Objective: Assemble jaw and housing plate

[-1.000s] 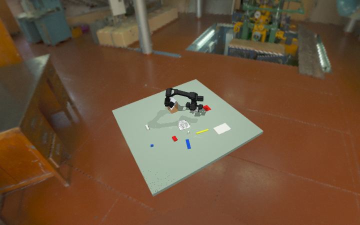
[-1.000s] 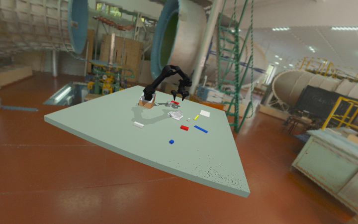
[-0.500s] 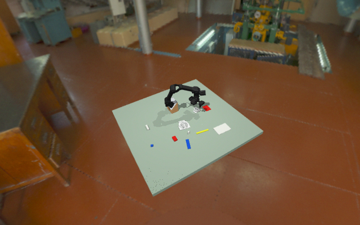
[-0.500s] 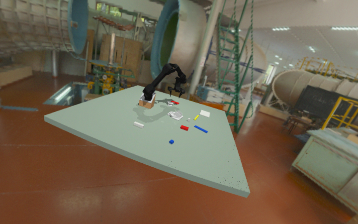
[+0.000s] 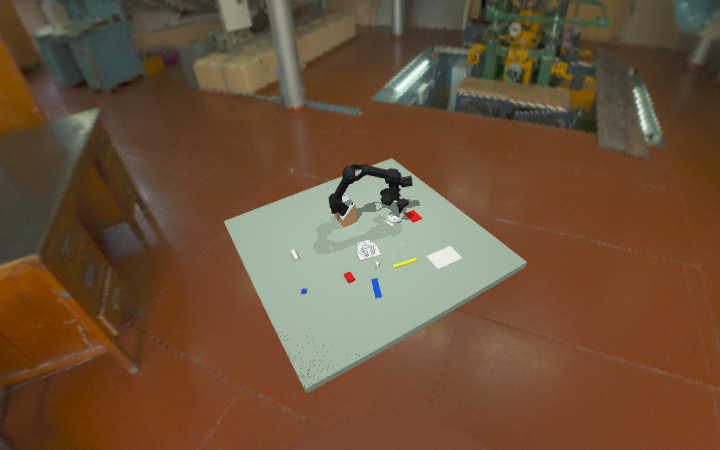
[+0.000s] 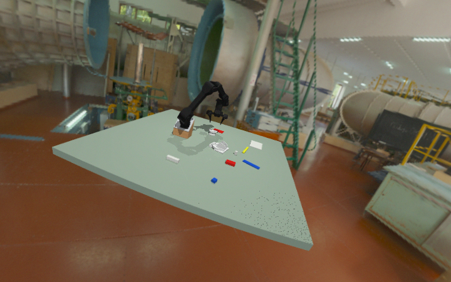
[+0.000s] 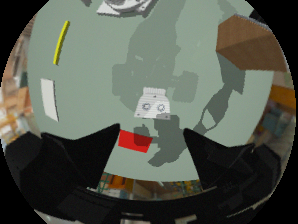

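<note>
The white base with the jaws (image 5: pixel 367 249) (image 6: pixel 219 146) stands near the table's middle; its near part also shows at the top edge of the wrist view (image 7: pixel 126 7). Grey-white jaw shapes lie on it, but their pins and tooth mesh are too small to make out. The white housing plate (image 5: pixel 392 219) (image 6: pixel 212 131) (image 7: pixel 154 103) lies apart on the table, with two round holes and a ribbed edge. My gripper (image 5: pixel 393 206) (image 6: pixel 216 123) (image 7: pixel 153 129) is wide open and empty, raised above the table near the housing plate.
A flat red piece (image 5: pixel 413 215) (image 6: pixel 218 130) (image 7: pixel 134 141) lies beside the housing plate. A yellow bar (image 5: pixel 405 263) (image 7: pixel 61 42), white card (image 5: pixel 443 257) (image 7: pixel 49 99), blue bar (image 5: pixel 376 288), red block (image 5: pixel 349 277), small white block (image 5: pixel 377 264), white bar (image 5: pixel 295 254) and blue cube (image 5: pixel 303 290) lie around.
</note>
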Available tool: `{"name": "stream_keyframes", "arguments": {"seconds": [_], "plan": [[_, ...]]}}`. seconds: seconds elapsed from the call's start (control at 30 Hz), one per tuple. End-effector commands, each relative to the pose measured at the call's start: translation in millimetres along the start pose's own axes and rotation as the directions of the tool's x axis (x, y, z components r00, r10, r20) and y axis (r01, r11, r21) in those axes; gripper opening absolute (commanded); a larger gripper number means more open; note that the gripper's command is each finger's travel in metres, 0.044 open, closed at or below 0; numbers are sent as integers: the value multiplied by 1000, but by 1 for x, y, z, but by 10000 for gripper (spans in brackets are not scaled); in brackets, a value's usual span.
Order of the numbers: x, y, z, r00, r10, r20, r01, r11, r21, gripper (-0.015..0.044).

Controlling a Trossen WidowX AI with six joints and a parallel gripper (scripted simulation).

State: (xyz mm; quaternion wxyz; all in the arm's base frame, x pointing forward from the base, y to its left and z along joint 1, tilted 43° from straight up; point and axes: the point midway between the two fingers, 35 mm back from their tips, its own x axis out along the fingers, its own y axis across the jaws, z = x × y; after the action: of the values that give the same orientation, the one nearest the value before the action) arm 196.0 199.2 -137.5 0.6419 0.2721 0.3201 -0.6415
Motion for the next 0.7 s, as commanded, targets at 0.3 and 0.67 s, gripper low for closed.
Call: {"name": "stream_keyframes", "arguments": {"seconds": [0.3,0.67], "plan": [[34,-5,4,1000,-10,17,10,1000,3,440],[34,-5,4,1000,-10,17,10,1000,3,440]]}}
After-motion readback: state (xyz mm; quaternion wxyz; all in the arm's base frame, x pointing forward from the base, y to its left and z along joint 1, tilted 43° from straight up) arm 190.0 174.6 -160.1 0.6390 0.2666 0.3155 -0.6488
